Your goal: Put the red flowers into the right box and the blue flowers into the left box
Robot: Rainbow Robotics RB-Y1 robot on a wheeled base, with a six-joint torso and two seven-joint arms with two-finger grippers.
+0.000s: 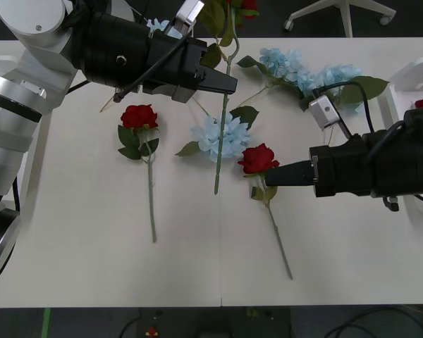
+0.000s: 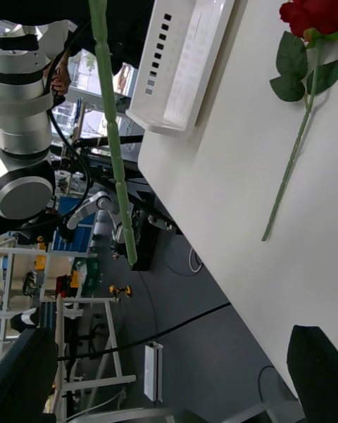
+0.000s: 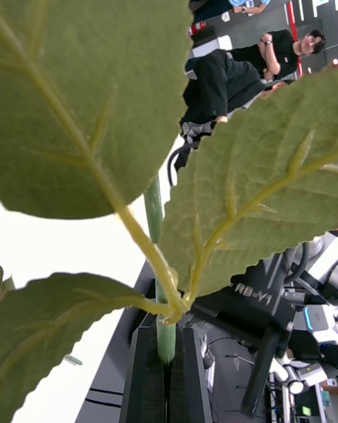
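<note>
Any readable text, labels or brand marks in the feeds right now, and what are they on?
"RB-Y1": white lettering on the black robot body panel, to the right of the rose stem clamped in the left gripper.
"IP": partial white letters on the far dark wall sign, cut off.
Nothing else legible.

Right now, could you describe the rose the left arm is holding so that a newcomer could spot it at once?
Start at the left end effector, above the table's far middle. Pinched between its black fingers is a red rose whose long green stem hangs down. Unlike the two roses lying flat, it is lifted off the table.
</note>
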